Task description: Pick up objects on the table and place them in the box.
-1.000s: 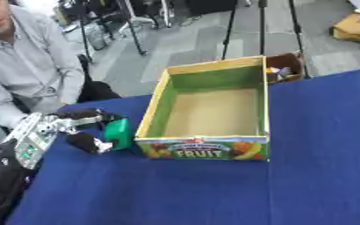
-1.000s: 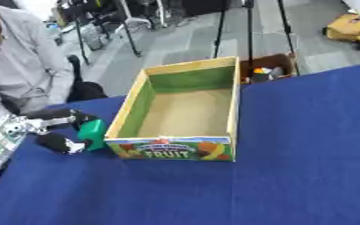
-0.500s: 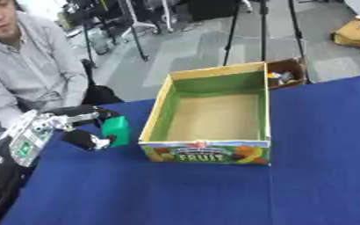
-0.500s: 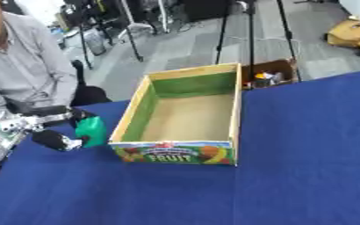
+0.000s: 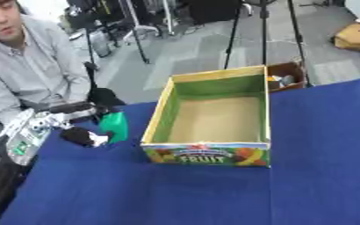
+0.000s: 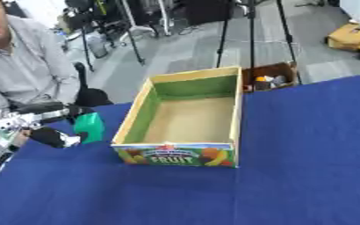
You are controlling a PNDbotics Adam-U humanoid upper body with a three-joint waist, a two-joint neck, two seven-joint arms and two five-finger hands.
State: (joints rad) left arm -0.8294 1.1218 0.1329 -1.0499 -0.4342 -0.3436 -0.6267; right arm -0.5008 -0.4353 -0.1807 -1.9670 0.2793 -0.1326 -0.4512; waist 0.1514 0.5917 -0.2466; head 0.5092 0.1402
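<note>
- The left hand (image 5: 64, 125) reaches in from the left edge over the blue table (image 5: 214, 193), its dark fingers and thumb curled round a green object (image 5: 115, 126).
- The green object stands upright in that grasp, just left of the box and outside it.
- The cardboard fruit box (image 5: 211, 115) sits mid-table, open-topped, green inside walls, printed "FRUIT" on its front.

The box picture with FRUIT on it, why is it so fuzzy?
In the left eye view the box label is soft and smeared; only FRUIT reads. The right eye view is just as blurry. The left robot hand and the green thing also have fuzzy edges. Lighting is even, without glare.
</note>
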